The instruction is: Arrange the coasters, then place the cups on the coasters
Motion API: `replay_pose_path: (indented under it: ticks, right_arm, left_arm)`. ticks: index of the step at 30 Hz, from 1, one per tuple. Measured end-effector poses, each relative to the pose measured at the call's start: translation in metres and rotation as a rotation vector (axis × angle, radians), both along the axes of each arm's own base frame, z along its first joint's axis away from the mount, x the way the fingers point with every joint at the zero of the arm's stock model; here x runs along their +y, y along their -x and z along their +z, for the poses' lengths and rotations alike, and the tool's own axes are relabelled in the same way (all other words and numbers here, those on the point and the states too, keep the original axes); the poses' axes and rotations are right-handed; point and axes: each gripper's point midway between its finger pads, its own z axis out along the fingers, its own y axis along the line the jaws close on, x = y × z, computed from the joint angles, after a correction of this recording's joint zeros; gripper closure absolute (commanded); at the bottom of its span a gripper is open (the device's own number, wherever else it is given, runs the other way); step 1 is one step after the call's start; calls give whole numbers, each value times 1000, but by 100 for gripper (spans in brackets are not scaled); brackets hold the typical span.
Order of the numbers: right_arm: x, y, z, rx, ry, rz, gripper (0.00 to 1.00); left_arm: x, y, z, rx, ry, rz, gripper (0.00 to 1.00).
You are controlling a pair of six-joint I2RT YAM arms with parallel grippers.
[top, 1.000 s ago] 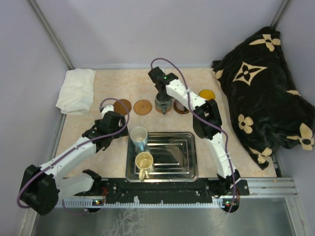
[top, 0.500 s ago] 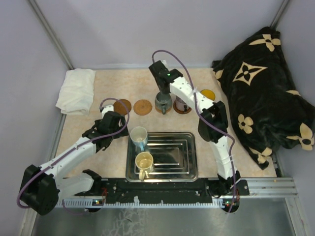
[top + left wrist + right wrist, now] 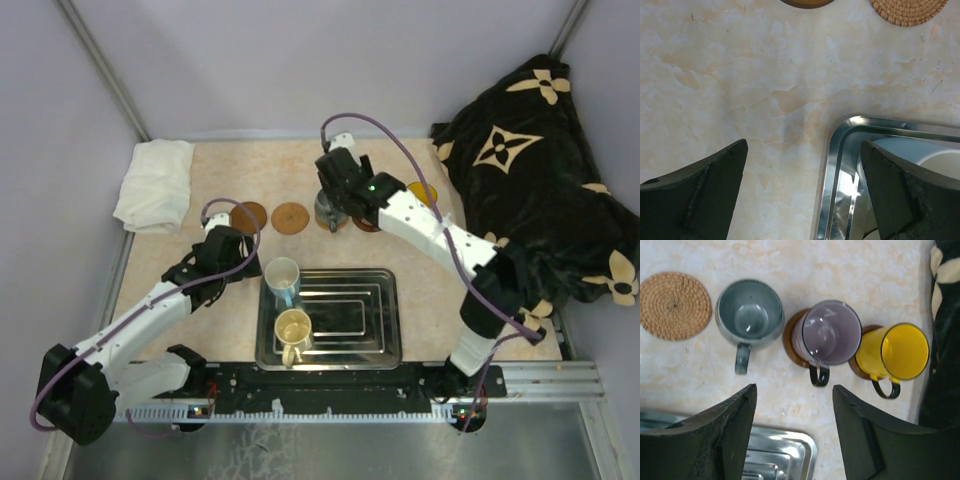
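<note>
A grey-blue cup point(image 3: 749, 316) stands on the table right of a woven tan coaster point(image 3: 674, 305); another tan coaster shows under it. The purple cup point(image 3: 829, 333) sits on a dark coaster point(image 3: 790, 340), and the yellow cup point(image 3: 900, 352) on another coaster point(image 3: 856, 367). My right gripper point(image 3: 795, 395) hangs open and empty above the bare table in front of them. A white-and-blue cup point(image 3: 283, 277) and a cream cup point(image 3: 293, 330) stand in the steel tray point(image 3: 385, 345). My left gripper point(image 3: 805, 150) is open over the tray's left rim point(image 3: 840, 160), near a dark brown coaster point(image 3: 249, 216).
A folded white cloth point(image 3: 155, 185) lies at the back left. A black blanket with cream flowers point(image 3: 530, 200) fills the right side, close to the yellow cup. The tray's far corner point(image 3: 790, 450) lies just below my right fingers.
My right gripper has opened, let go of the grey-blue cup and drawn up and back from it, its arm swinging right. The left arm has barely moved.
</note>
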Motion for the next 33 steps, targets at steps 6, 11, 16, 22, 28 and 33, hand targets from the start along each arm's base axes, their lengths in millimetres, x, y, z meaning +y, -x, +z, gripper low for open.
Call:
replay_pose_path:
  ticks: [6, 11, 16, 22, 28, 33]
  right_arm:
    - [-23, 51, -11, -5, -70, 15, 47]
    - [-38, 76, -24, 10, -115, 2, 55]
    - [-40, 100, -44, 47, -128, 8, 59]
    - [-32, 129, -65, 86, -125, 40, 60]
    - [-28, 144, -69, 90, -134, 43, 60]
    - [-32, 147, -69, 87, -148, 25, 60]
  left_arm:
    - [-7, 4, 13, -28, 53, -32, 0]
    - [-16, 7, 23, -47, 105, -73, 0]
    - [-24, 11, 25, -44, 133, -110, 0]
    - [-42, 19, 24, -33, 143, -176, 2]
    - [-48, 20, 13, 2, 132, -184, 3]
    - [-50, 21, 3, 36, 117, -184, 6]
